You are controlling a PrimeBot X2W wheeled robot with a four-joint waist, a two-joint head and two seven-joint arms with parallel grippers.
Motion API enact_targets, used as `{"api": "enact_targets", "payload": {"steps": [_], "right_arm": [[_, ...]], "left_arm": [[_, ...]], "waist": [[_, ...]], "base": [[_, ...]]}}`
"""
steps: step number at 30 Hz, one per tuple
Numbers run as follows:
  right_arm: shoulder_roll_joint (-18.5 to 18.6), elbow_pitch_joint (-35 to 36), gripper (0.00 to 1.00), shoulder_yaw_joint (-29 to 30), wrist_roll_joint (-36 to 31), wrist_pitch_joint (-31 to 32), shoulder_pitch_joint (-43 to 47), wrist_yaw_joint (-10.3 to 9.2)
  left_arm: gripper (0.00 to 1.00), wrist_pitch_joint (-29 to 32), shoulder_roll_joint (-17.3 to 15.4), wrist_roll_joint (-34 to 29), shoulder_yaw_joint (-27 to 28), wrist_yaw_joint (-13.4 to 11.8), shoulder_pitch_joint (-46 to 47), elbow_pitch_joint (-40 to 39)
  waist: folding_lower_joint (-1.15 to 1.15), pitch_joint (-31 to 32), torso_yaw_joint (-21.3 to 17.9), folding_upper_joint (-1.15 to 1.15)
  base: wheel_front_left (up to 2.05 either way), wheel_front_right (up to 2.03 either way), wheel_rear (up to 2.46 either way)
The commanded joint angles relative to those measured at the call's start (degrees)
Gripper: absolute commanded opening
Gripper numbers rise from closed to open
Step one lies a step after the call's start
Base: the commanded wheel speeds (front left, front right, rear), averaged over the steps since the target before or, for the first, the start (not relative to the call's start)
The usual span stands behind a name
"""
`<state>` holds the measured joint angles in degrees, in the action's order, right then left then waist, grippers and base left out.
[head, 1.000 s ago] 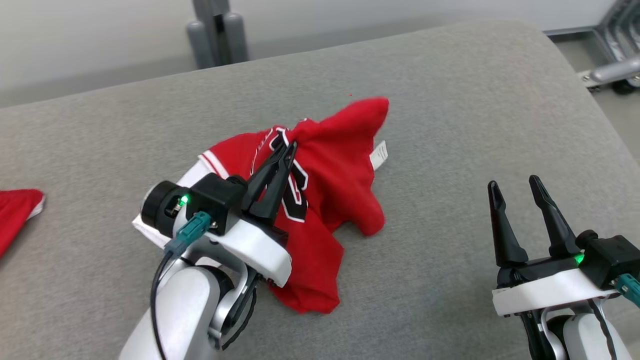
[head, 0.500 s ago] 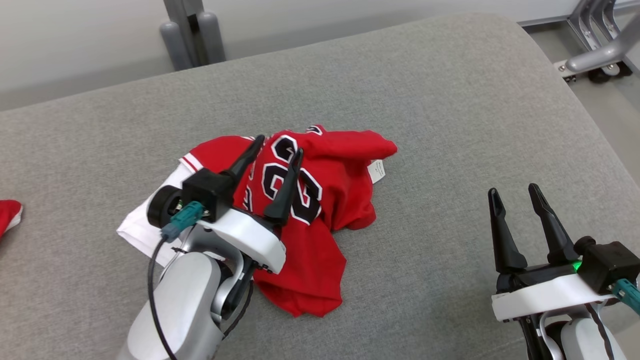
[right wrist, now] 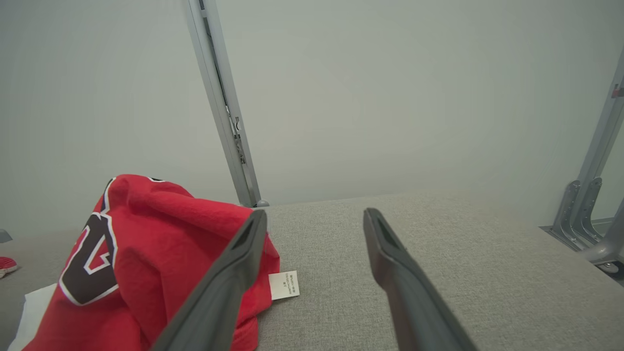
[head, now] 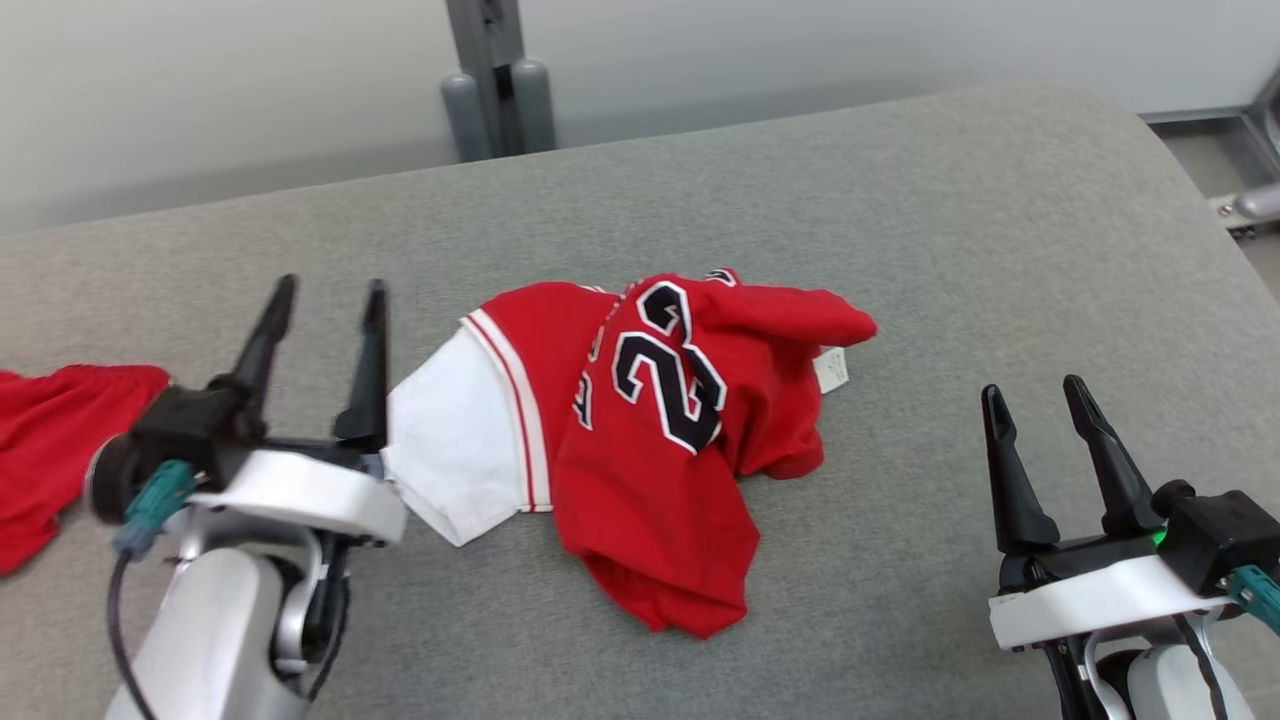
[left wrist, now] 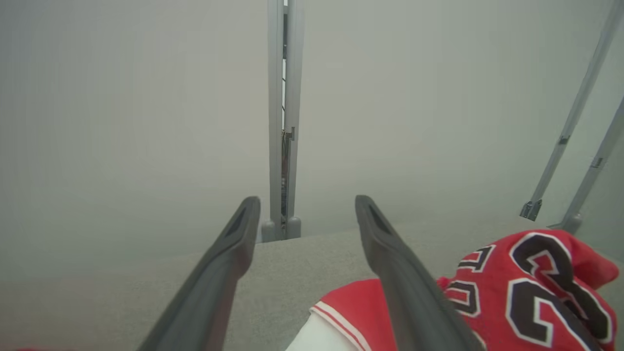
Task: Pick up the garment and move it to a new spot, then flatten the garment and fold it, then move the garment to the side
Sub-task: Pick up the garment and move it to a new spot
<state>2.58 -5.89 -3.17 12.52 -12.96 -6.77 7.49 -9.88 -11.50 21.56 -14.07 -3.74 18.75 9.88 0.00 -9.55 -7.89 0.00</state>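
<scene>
A crumpled red jersey (head: 660, 440) with black numerals and a white sleeve (head: 455, 450) lies in the middle of the grey upholstered surface (head: 950, 250). A white label (head: 831, 371) sticks out at its right edge. My left gripper (head: 330, 292) is open, to the left of the jersey and clear of it. In the left wrist view the jersey (left wrist: 531, 287) sits to the lower right of the spread fingers (left wrist: 224, 263). My right gripper (head: 1035, 395) is open, well to the right of the garment. The right wrist view has the jersey (right wrist: 141, 253) on its left, with the label (right wrist: 284, 285) beside it.
A second red cloth (head: 55, 440) lies at the left edge of the surface. A grey post (head: 497, 80) stands behind the far edge, and metal frame legs (head: 1255, 195) show at the right. The surface rounds off at its far right corner.
My left gripper has opened, let go of the jersey and drawn back to the left. The jersey has dropped into a lower heap. The head camera has shifted; the right arm holds still.
</scene>
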Motion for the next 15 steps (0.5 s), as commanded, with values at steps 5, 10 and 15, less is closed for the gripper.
{"api": "enact_targets", "payload": {"steps": [5, 10, 15], "right_arm": [[0.5, 0.8, 1.00, 0.3, -1.2, 1.0, 0.6, 0.01], [0.5, 0.8, 1.00, 0.1, -2.1, 2.2, 1.7, 0.01], [0.5, 1.4, 1.00, 0.4, -3.0, 3.3, 3.3, 0.01]], "left_arm": [[1.00, -1.2, -2.5, 0.7, 3.6, -2.8, -4.4, -2.4], [1.00, -0.8, -4.4, -0.4, 4.3, -4.3, -9.2, -5.6], [1.00, 0.9, -5.4, -1.7, 3.4, -6.1, -14.3, -10.4]], "waist": [[0.00, 1.8, 3.3, 0.00], [0.00, 3.5, 5.0, 0.00], [0.00, 5.3, 6.0, 0.00]], "base": [[0.00, 0.00, 0.00], [0.00, 0.00, 0.00], [0.00, 0.00, 0.00]]}}
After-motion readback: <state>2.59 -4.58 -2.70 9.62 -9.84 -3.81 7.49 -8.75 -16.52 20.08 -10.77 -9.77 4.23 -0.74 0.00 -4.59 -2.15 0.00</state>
